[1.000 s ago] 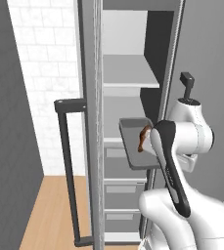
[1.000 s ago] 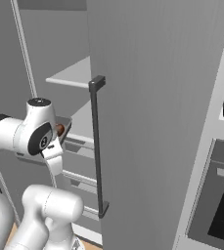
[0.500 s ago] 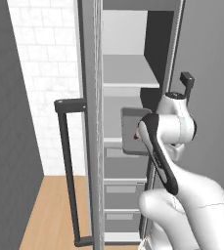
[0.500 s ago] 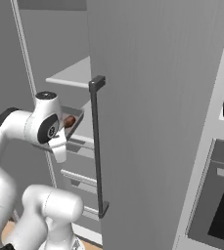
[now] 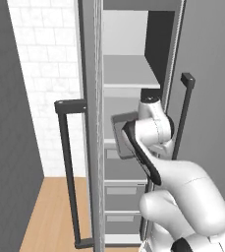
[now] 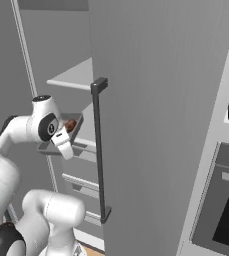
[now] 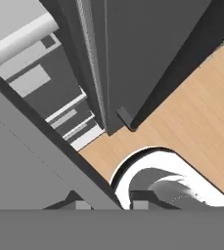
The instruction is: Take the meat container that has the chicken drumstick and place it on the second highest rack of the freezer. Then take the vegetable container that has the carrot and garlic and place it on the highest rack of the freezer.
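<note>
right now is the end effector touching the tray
Touching. In the hand view the tray's edge runs down between the two dark fingertips of the end effector; the right base view shows the tray held up at the wrist.

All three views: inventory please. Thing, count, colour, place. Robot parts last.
freezer: 1, grey, doors open, straight ahead of the arm
door handles: 2, dark vertical bars, one on each freezer door
shelves: 2 visible, light grey, upper part of the freezer
drawers: several, grey, below the shelves
meat container: 1, grey tray, held at the level of the lower shelf, at the freezer opening
chicken drumstick: 1, reddish-brown, in the tray
wall oven: 1, grey with dark window, right of the freezer
tiled wall: 1, white, left of the freezer
floor: wood, light brown, below
arm: 1, white with dark joints
tool: 1, shut on the tray's edge
</note>
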Controlling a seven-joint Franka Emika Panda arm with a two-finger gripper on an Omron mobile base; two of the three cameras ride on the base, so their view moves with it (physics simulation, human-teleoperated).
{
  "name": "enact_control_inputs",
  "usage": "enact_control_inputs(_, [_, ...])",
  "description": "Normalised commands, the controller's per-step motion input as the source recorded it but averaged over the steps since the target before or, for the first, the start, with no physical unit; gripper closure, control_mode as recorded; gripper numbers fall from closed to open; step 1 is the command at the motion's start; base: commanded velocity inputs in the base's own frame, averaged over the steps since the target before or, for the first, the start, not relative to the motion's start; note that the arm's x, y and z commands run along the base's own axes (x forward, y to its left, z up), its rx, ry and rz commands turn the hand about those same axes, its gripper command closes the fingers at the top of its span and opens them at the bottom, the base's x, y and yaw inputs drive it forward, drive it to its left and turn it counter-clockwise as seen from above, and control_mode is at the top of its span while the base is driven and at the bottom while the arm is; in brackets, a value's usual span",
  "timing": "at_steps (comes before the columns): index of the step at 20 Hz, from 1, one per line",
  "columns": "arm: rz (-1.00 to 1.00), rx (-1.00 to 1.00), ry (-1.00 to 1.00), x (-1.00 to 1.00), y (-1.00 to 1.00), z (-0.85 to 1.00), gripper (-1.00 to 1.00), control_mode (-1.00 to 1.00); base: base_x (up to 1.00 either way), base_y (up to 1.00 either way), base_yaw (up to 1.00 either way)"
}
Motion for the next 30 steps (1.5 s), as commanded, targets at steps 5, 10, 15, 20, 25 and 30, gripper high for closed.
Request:
enact_control_inputs(5, [0.00, 0.01, -0.03, 0.49, -0.17, 0.00, 1.00, -1.00, 0.00, 0.00, 0.00])
enact_control_inputs(10, [-0.02, 0.16, 0.00, 0.75, -0.43, 0.00, 1.00, -1.00, 0.00, 0.00, 0.00])
enact_control_inputs(15, [0.00, 0.20, 0.00, 0.58, 0.00, -0.04, 1.00, -1.00, 0.00, 0.00, 0.00])
enact_control_inputs(20, [-0.09, 0.00, -0.02, 0.27, 0.51, -0.09, 1.00, -1.00, 0.00, 0.00, 0.00])
enact_control_inputs(25, [-0.11, 0.00, 0.00, 0.40, 0.09, -0.13, 1.00, -1.00, 0.00, 0.00, 0.00])
enact_control_inputs(30, [-0.06, -0.02, 0.00, 0.25, 0.00, -0.34, 1.00, -1.00, 0.00, 0.00, 0.00])
